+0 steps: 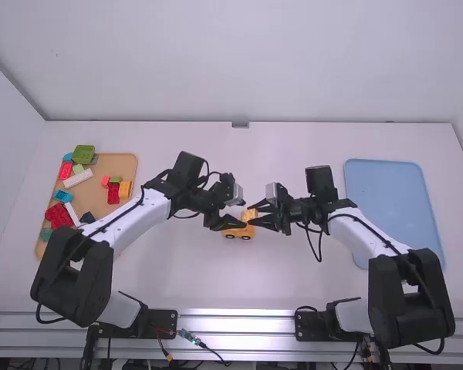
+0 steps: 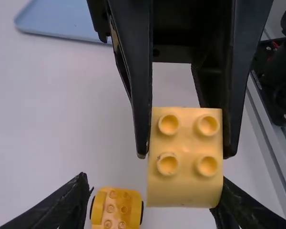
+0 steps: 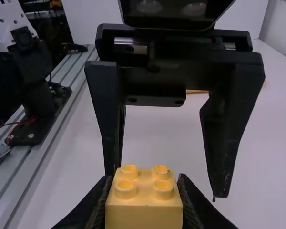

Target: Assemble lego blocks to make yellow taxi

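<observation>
My left gripper (image 1: 238,210) is at the middle of the table, open, facing my right gripper (image 1: 256,215). In the left wrist view the left gripper (image 2: 155,185) has its fingers apart, with a gap between them and the yellow block (image 2: 185,157). This two-by-two block (image 1: 249,215) is gripped by the right gripper (image 3: 144,193), above the table; its studs face the left gripper. A yellow car body (image 1: 238,233) with black wheels stands on the table just below both grippers; its studded top (image 2: 116,210) shows beyond the left gripper's fingers.
On the left, a wooden tray (image 1: 99,196) carries several red, green, blue, white and yellow blocks, partly behind the left arm. A blue tray (image 1: 386,193) lies on the right, beside the right arm. The table's metal front edge (image 1: 235,324) runs between the arm bases.
</observation>
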Tool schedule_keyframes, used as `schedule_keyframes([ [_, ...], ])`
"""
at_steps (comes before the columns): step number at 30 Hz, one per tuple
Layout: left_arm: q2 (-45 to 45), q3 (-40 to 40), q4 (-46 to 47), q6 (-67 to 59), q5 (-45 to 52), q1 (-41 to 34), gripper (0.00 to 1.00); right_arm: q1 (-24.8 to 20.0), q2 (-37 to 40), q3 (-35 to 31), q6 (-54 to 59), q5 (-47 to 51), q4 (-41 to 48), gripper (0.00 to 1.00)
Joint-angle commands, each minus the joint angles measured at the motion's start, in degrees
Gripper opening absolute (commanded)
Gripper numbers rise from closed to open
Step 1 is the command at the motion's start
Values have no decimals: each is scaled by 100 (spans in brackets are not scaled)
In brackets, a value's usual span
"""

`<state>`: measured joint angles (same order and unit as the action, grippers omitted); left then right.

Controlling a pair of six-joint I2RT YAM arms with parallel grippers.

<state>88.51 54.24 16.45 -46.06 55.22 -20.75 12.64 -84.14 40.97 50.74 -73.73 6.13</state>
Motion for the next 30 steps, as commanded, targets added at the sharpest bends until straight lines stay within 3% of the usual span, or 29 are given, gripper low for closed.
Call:
schedule_keyframes([
  [1, 70, -42, -7, 17, 81, -26, 64, 22, 101, 76, 11, -122, -7, 0],
  [18, 70, -52, -109, -7, 227, -221, 50, 24, 101, 74, 7, -26, -4, 0],
  [30, 70, -52, -114, -2, 70, -251, 24, 17, 101, 74, 11, 9, -4, 0],
])
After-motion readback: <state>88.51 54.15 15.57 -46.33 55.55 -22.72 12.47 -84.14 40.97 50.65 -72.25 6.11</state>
